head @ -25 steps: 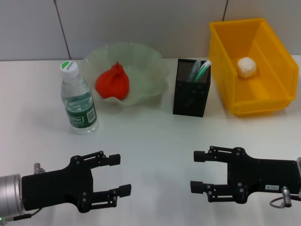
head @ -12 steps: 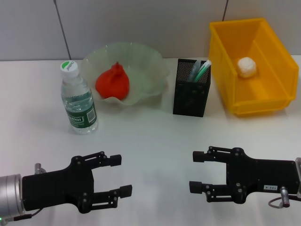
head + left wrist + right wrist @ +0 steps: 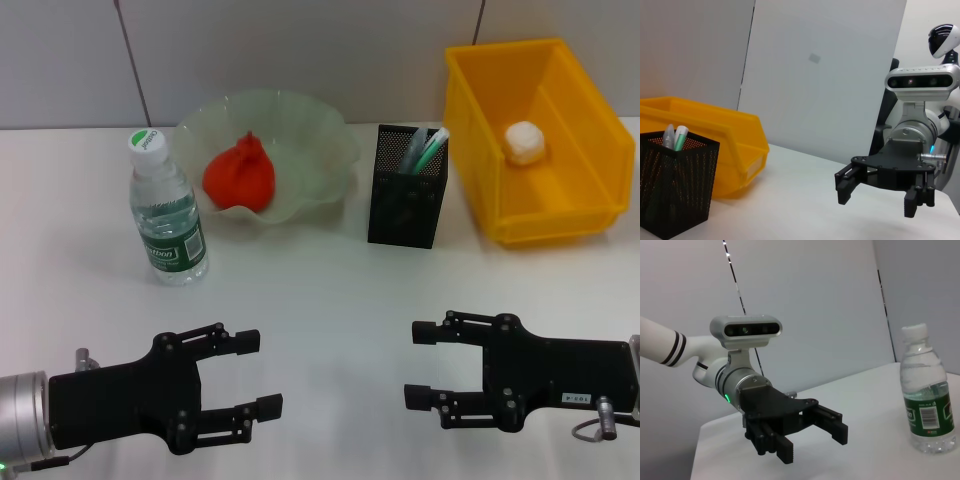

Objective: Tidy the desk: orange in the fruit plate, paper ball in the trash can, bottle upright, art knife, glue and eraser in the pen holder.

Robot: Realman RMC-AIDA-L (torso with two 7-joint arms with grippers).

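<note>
- Head view: You see both arms low at the near edge of the desk, the left gripper (image 3: 245, 373) and the right gripper (image 3: 428, 362) each with jaws spread and nothing between them. Everything the task names lies far of them: the bottle (image 3: 166, 209) stands upright at far left, the orange (image 3: 240, 173) sits in the fruit plate (image 3: 317, 152), the pen holder (image 3: 406, 186) stands at centre with items poking out, and the paper ball (image 3: 524, 142) rests in the yellow trash can (image 3: 570, 210). No knife, glue or eraser lies loose on the desk, so the tidy-up looks finished. Your left arm is the nearer to the bottle, your right to the bin.
- Left wrist view: You look across at the right gripper (image 3: 879, 187), open and empty, with the pen holder (image 3: 673, 187) and trash can (image 3: 739, 142) at the left.
- Right wrist view: The left gripper (image 3: 805, 435) hangs open above the desk; the bottle (image 3: 927, 392) stands vertical, well apart from it.
</note>
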